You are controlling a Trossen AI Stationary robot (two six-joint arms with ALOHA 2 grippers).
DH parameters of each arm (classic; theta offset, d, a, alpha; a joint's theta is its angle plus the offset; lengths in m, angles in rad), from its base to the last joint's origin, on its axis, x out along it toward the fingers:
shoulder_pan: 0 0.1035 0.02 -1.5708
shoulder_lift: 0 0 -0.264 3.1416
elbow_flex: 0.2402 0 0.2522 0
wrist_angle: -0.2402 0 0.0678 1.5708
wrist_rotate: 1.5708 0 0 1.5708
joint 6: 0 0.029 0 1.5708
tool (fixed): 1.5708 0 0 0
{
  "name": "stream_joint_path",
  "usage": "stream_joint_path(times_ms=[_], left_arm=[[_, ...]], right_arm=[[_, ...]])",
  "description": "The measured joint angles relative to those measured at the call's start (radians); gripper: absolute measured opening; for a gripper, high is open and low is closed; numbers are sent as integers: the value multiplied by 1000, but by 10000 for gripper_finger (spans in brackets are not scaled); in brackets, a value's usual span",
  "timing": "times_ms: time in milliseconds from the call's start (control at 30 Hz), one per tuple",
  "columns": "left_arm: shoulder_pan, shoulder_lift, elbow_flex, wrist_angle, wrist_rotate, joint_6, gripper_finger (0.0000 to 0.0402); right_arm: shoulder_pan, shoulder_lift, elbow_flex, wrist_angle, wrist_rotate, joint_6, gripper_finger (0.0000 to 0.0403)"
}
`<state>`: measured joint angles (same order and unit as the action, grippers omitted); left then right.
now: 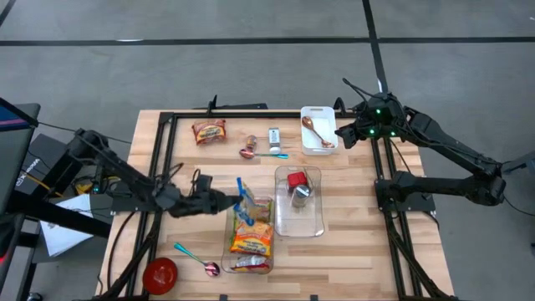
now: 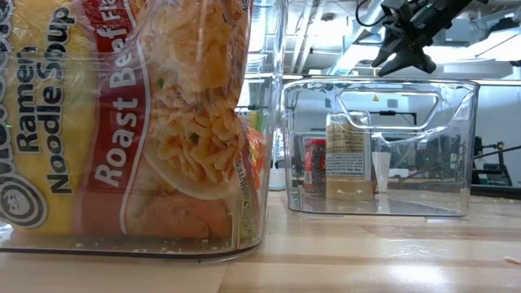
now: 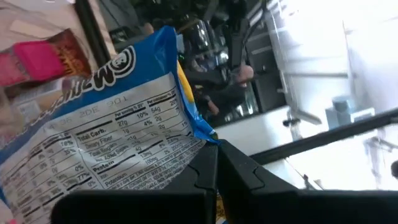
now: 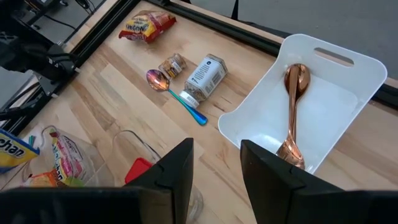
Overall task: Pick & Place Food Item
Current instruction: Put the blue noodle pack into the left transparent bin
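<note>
My left gripper point(image 1: 227, 201) is shut on a blue ramen packet point(image 1: 242, 196), whose nutrition panel shows in the left wrist view point(image 3: 106, 143). It is at the far end of a clear bin point(image 1: 269, 266) that holds other ramen packets point(image 1: 252, 237), seen large in the low view point(image 2: 130, 122). My right gripper point(image 1: 343, 134) is open and empty above a white tray point(image 4: 348, 106) where a copper spoon point(image 4: 293, 118) lies; it also shows in the low view point(image 2: 403, 53). My left gripper pinches the blue packet's sealed edge near a corner point(image 3: 198, 138) between its two fingers. The fingers come about level from the table's left. The packet stands on edge over the bin's far end; I cannot tell if its lower edge rests on anything.
A second clear bin point(image 1: 311, 227) holds a red item and a jar point(image 2: 346, 159). At the far side lie a ramen packet point(image 1: 209, 131), a small snack point(image 1: 251, 141), a spice jar point(image 4: 205, 76) and a teal-handled spoon point(image 4: 177, 92). Near the front are another spoon point(image 1: 197, 259) and a red bowl point(image 1: 160, 274).
</note>
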<state>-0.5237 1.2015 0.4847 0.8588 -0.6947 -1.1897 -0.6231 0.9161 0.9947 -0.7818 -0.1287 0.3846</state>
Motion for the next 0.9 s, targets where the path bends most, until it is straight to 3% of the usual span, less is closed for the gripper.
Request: stream_joint_path(times_ms=[167,467,900], left_arm=[[-67,48,0,5,-93,-76,0],[-120,192,3,148,-103,-166,0],[-140,424,177,164,-92,-215,0]], right_arm=[[0,0,0,6,0,-3,127],[0,0,0,4,0,-3,127],[0,0,0,3,0,-20,127]])
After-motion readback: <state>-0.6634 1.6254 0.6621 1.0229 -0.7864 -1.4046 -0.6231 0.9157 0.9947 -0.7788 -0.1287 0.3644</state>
